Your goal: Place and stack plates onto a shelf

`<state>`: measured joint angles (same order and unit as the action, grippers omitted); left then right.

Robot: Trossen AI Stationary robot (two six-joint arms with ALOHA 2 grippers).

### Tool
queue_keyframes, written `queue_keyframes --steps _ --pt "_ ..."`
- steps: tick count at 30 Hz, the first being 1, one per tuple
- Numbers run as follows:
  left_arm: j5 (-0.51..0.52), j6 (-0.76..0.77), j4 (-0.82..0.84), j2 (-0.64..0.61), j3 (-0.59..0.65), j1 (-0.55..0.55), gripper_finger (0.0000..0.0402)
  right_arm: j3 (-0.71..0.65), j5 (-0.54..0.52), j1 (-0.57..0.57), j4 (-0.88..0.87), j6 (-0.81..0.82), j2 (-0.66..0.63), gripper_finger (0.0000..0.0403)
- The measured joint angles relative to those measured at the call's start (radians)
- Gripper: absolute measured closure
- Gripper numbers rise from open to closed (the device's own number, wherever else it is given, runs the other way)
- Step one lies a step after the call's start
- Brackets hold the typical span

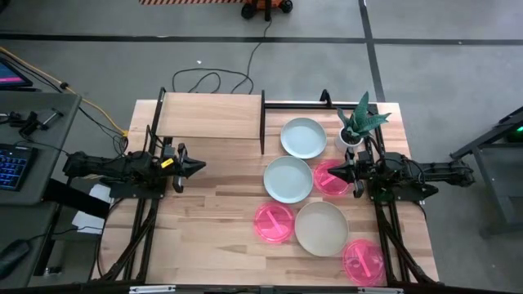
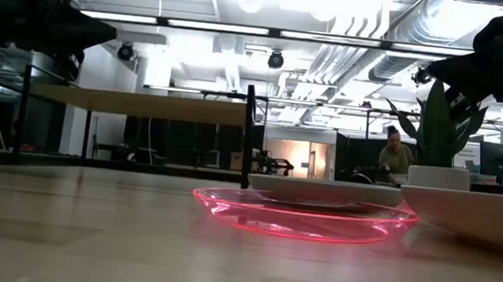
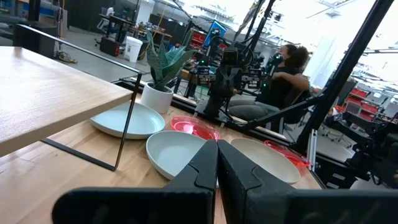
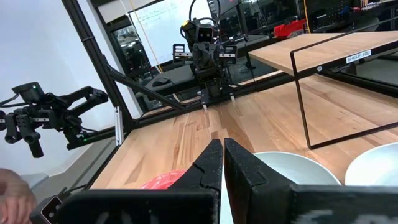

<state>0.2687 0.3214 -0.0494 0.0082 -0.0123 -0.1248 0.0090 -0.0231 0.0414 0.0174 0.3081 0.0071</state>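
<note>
In the high view several plates lie flat on the right half of the table: two pale blue-white plates [image 1: 303, 137] [image 1: 288, 179], a cream plate [image 1: 321, 228] and three pink plates [image 1: 274, 221] [image 1: 362, 261] [image 1: 331, 177]. The shelf [image 1: 208, 114] stands on its black posts at the table's far left. My left gripper [image 1: 196, 167] is shut and hangs above bare table near the shelf, its shut fingers [image 3: 217, 163] pointing toward the plates. My right gripper [image 1: 333, 172] is shut above the far pink plate; in its wrist view the fingers [image 4: 222, 163] point toward the shelf.
A small white pot with a green plant [image 1: 356, 129] stands at the far right, beside the right arm. The shelf's black frame rail [image 1: 327, 104] runs along the far edge. Bare tabletop [image 1: 212, 220] lies left of the plates. A person sits in the room behind [image 2: 396, 154].
</note>
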Motion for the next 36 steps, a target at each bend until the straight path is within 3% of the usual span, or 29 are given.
queue_keyframes --steps 8,12,14,18,21,29,36 --pt "0.0 0.0 0.0 0.0 0.0 0.0 0.0401 0.0 -0.016 0.0 0.024 0.03 0.0 0.0402" --pt "0.0 0.0 0.0 0.0 0.0 0.0 0.0401 0.0 -0.203 0.0 0.18 0.184 0.0 0.0402" --pt "0.0 0.0 0.0 0.0 0.0 0.0 0.0401 0.0 -0.246 -0.001 0.252 0.207 0.006 0.0402" --pt "0.0 0.0 0.0 0.0 0.0 0.0 0.0401 0.0 -0.06 0.015 0.421 0.185 0.07 0.0402" --pt "0.0 0.0 0.0 0.0 0.0 0.0 0.0401 0.001 -0.026 0.05 0.526 0.17 0.157 0.0402" --pt "0.0 0.0 0.0 0.0 0.0 0.0 0.0401 0.095 -0.141 0.129 0.464 0.203 0.47 0.0402" --pt "0.0 0.0 0.0 0.0 0.0 0.0 0.0401 0.341 -0.172 0.158 0.168 0.242 0.762 0.0402"
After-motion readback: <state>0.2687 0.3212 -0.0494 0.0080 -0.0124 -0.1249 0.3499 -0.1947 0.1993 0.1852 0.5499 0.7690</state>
